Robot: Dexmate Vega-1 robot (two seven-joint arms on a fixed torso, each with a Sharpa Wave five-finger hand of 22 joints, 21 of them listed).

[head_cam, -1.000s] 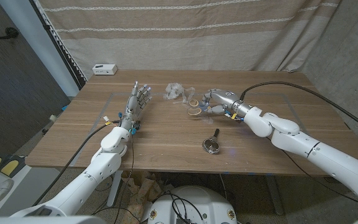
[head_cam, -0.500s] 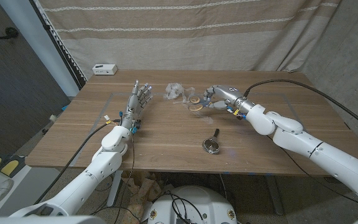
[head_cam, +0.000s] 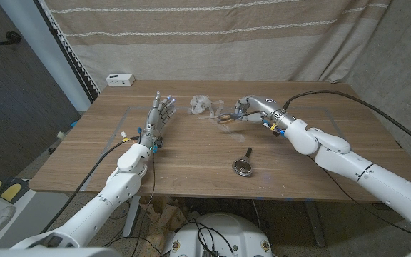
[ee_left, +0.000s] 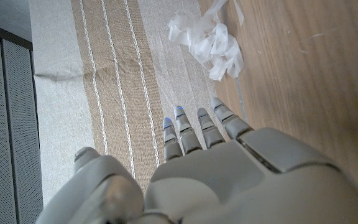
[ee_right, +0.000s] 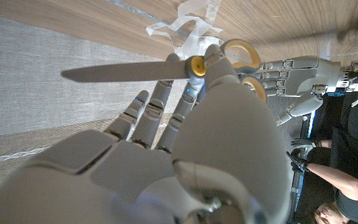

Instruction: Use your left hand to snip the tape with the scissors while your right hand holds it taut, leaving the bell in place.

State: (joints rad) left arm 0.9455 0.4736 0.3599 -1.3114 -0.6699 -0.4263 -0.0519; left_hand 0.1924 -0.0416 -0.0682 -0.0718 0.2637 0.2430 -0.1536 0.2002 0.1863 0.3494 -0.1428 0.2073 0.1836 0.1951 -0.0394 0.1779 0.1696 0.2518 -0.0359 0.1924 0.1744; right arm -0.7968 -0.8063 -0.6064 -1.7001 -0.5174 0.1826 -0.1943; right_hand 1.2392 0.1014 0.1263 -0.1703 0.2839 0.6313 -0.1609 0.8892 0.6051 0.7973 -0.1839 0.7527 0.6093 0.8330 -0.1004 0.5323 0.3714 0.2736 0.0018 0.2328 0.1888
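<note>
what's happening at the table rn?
The robot's right hand holds the yellow-handled scissors lifted off the wooden table, beside the crumpled clear tape. That differs from the task, which has the left hand cutting. The left hand waits open above the table near the tape, holding nothing. The metal bell with a black handle lies untouched near the front edge. No cut is under way.

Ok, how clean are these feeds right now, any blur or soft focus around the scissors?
Head view: evenly lit, but the scissors at the right hand are small and smeared. Right wrist view: scissors fairly crisp, the hand's back close and soft. Left wrist view: left hand slightly soft, crumpled tape sharp.
</note>
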